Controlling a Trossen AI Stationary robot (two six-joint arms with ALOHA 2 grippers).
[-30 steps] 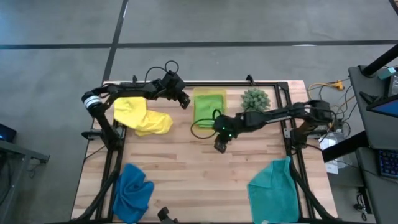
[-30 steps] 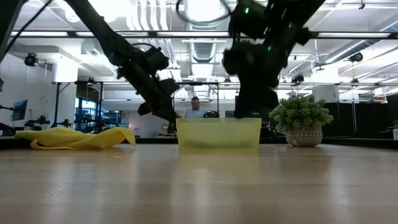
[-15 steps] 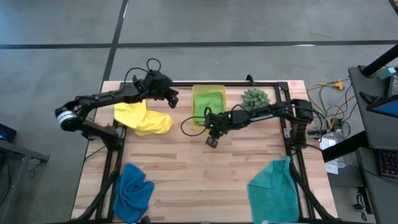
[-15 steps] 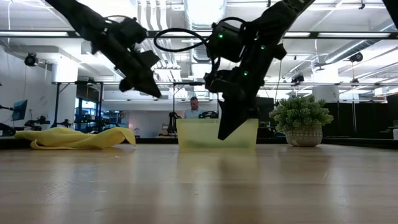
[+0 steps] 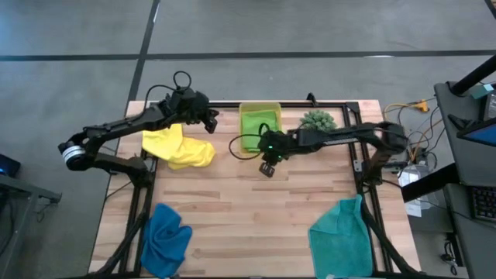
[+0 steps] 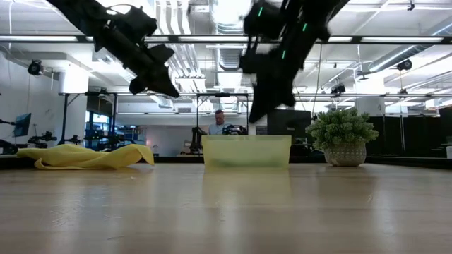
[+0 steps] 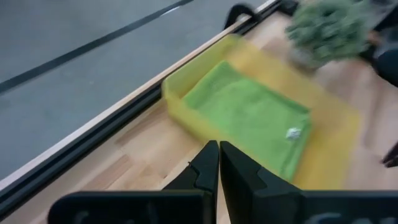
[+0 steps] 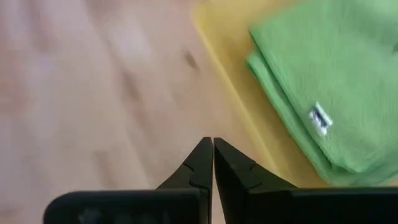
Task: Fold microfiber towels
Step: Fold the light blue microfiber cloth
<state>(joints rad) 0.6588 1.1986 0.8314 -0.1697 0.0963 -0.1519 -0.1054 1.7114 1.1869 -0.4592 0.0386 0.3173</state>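
The lime green towel lies folded inside the yellow-green bin at the table's far middle. The yellow towel lies crumpled at the far left, the blue towel at the near left, and the teal towel at the near right, hanging over the near edge. My left gripper hangs shut in the air between the yellow towel and the bin. My right gripper is shut, above the bare wood just in front of the bin. In both wrist views the fingers, left and right, are together with nothing between them.
A small spiky green plant in a pot stands right of the bin. A black frame rail runs along the table's far edge. Bare wood stretches across the table's middle and near side. A person sits far behind the table.
My left gripper has risen and drawn back from the bin's left side toward the table's left edge. My right gripper has lifted from the wood in front of the bin and tipped. The bin has slid a little toward the far edge.
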